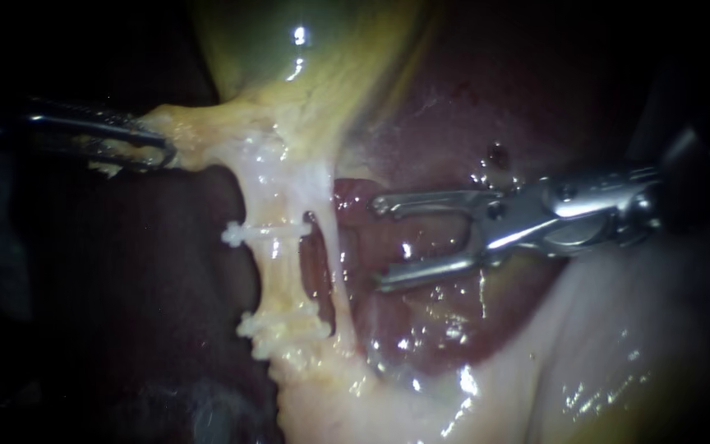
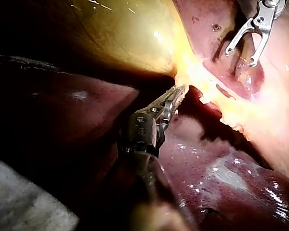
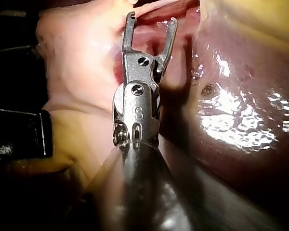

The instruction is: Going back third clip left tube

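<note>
**Clips on the left tube, right pincer empty beside it**

At the left, our left instrument (image 1: 162, 152) has its pincer closed on the pale tissue just under the gallbladder (image 1: 306, 49), and the strands below it stand taut. In the middle runs the left tube (image 1: 277, 275). Across it we see an upper clip (image 1: 265, 233) and, nearer the fat below, a lower white cluster (image 1: 285, 325) that may be one clip or two; we cannot tell which. Just beside the tube, to its right, is a thinner strand (image 1: 334, 263) that carries no clip. Further right, over the liver (image 1: 445, 115), our right instrument (image 1: 378, 244) holds its pincer wide and empty, near the strands but touching neither. We judge the clipping itself done. What is left is to draw the right instrument clear of the tubes.
</note>
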`<state>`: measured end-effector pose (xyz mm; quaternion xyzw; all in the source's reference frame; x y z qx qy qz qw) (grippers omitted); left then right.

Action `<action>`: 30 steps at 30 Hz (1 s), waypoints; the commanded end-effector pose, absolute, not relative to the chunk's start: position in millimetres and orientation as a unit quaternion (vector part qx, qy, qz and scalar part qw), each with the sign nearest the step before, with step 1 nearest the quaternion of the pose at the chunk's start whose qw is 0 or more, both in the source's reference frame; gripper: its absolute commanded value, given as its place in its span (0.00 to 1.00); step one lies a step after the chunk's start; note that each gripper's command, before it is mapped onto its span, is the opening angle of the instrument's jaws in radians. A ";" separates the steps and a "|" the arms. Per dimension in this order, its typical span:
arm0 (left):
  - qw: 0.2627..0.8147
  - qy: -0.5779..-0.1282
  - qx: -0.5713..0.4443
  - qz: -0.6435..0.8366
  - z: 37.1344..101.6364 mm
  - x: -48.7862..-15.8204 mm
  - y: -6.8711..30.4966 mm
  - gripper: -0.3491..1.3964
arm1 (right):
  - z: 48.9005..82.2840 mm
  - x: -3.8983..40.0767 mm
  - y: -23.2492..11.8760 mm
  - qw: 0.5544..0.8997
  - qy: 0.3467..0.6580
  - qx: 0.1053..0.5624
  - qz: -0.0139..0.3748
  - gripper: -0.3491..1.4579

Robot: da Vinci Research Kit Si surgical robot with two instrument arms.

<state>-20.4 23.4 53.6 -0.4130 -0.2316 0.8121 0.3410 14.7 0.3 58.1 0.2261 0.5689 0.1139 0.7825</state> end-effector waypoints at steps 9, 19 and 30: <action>0.341 -0.232 -0.413 0.812 53.7 -20.4 23.5 0.00 | 58.0 13.7 0.1 0.782 0.570 0.227 0.110 0.47; 0.343 -0.230 -0.413 0.812 57.2 -22.4 22.4 0.00 | 57.9 13.4 0.0 0.782 0.571 0.226 0.107 0.47; 0.343 -0.238 -0.408 0.812 62.9 -25.5 22.4 0.00 | 57.9 13.1 -0.1 0.782 0.571 0.226 0.106 0.47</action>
